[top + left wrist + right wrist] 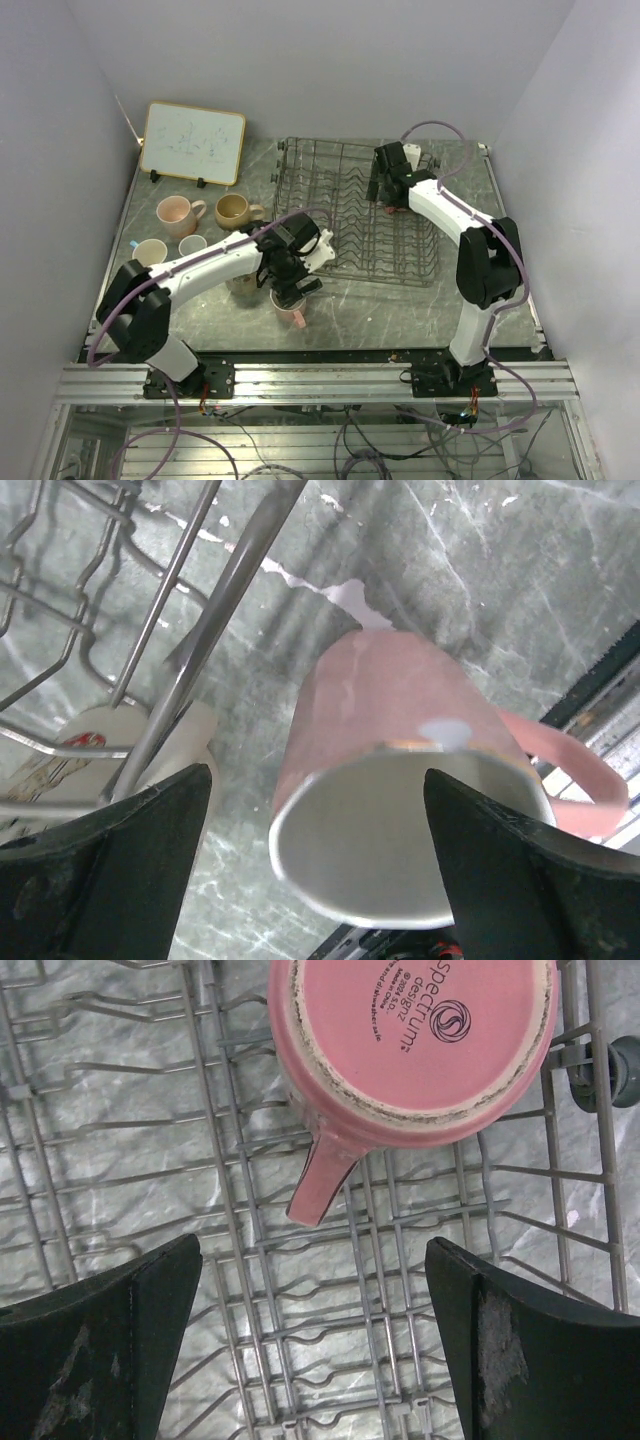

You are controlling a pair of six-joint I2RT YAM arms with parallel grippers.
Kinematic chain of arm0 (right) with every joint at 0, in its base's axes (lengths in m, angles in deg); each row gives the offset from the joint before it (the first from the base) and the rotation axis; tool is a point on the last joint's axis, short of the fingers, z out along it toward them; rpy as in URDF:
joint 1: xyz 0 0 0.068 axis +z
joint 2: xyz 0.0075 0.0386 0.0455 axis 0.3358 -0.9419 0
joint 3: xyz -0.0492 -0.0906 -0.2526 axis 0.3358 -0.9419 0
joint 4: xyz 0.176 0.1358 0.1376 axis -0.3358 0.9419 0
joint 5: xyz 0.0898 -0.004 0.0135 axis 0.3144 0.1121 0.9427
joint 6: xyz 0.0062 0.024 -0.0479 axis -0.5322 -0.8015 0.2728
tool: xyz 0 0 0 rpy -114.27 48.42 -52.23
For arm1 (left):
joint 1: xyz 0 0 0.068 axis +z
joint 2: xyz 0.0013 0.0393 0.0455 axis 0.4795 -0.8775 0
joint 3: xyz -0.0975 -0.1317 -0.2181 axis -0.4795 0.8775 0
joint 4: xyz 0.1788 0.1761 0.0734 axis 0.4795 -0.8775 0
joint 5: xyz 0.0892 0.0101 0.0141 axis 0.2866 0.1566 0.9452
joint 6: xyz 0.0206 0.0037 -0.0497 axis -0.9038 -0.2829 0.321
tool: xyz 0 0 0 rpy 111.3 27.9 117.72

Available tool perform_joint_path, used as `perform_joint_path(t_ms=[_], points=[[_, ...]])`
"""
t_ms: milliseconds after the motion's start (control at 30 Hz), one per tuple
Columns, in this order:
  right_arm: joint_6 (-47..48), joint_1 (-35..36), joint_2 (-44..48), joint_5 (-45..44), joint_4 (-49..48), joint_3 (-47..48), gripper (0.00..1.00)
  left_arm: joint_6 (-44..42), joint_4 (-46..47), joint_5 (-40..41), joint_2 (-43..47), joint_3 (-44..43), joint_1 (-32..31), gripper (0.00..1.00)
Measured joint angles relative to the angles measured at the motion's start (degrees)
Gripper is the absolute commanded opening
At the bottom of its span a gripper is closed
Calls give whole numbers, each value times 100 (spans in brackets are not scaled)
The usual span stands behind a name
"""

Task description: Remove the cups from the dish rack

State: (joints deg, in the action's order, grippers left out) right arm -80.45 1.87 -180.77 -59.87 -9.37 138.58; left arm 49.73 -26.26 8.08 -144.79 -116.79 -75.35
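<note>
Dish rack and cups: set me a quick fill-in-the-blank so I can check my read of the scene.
1. The pink mug in the dish rack sits upside ____.
2. The right gripper hangs above that mug with its jaws ____.
3. The pink cup between the left gripper's jaws stands on the ____, outside the rack.
Missing words: down; open; table.
</note>
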Motion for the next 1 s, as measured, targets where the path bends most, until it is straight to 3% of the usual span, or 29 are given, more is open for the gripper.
perform_joint_path(t_ms=[133, 367, 700, 833, 1000], points=[[-24, 63, -101, -297, -160, -37, 86, -33, -345, -79, 363, -262, 0, 99], [-157, 103, -413, -706, -326, -7, 71, -341, -1069, -529, 632, -1456, 0, 99], [-249, 127, -748, -953, -352, 7, 51, -706, -1845, -697, 896, -1600, 129, 99], [-175, 157, -745, -953, -468, 7, 40, -931, -2055, -669, 1014, -1687, 616, 99], [-50, 173, -743, -968, -557, -11, 24, -1255, -2096, -605, 1390, -1694, 1694, 99]])
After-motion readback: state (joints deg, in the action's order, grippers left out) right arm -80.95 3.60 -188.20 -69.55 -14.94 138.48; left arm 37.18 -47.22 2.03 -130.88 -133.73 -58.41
